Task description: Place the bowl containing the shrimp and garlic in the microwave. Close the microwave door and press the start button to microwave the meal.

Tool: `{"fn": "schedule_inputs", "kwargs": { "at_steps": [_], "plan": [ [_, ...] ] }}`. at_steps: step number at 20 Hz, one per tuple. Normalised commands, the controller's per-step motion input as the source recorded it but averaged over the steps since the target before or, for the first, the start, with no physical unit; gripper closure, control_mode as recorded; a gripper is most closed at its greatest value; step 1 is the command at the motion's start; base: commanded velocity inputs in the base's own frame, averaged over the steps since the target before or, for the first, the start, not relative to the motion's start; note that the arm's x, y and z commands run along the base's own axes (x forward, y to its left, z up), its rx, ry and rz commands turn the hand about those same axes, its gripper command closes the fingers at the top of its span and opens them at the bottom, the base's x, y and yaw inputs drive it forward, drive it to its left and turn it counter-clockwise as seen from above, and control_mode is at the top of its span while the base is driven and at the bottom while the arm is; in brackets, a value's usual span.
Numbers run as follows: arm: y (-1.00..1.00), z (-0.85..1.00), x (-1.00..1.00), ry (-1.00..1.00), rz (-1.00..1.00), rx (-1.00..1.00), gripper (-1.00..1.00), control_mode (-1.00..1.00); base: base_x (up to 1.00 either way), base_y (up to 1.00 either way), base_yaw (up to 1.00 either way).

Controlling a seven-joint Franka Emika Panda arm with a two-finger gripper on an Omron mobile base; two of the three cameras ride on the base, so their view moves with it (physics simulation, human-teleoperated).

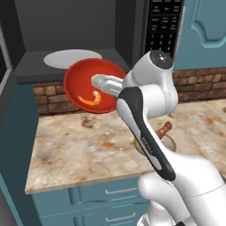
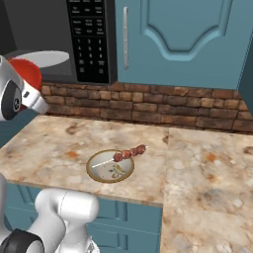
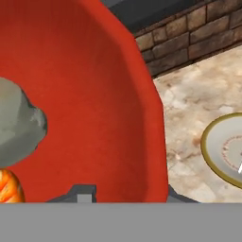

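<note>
You are looking at a large dark grey box-shaped microwave [image 1: 79, 31] with its cavity standing open above a speckled beige stone bench [image 1: 88, 150]. The black keypad panel [image 1: 163, 24] sits at the right of the cavity, and the flat white round turntable plate [image 1: 70, 58] lies bare on the cavity floor. At the far left edge of the left base view you can see a sliver of the grey-framed microwave door [image 1: 3, 62], swung wide.

The round glossy red-orange bowl [image 1: 90, 86] is up in the air, tilted toward the left base camera, just in front of the cavity's lower lip and clear of the bench. It is not yet on the turntable. In the hand view its red wall [image 3: 94, 104] runs between the two dark fingertips, one inside the bowl and one outside, so the hand [image 3: 125, 194] is clamped on the bowl's rim.

To the right on the bench you have a shallow tan plate [image 2: 110, 166] with a brown meat skewer [image 2: 129, 153] lying across its far edge, well apart from the bowl.

Inside the bowl, the lumpy white-grey garlic bulb [image 1: 98, 80] rests near the gripped side, and the small curled orange shrimp [image 1: 92, 99] lies just below it, close to or touching it.
</note>
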Motion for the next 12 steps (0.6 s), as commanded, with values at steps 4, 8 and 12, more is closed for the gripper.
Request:
{"fn": "schedule_inputs", "kwargs": {
  "at_steps": [4, 8, 12],
  "plan": [
    [0.13, 0.44, 0.06, -0.14, -0.10, 0.08, 1.00, -1.00, 0.00, 0.00, 0.00],
    [0.11, 0.43, 0.12, -0.11, -0.09, 0.11, 1.00, -1.00, 0.00, 0.00, 0.00],
    [0.00, 0.29, 0.28, 0.00, -0.09, 0.11, 1.00, -1.00, 0.00, 0.00, 0.00]
  ]
}}
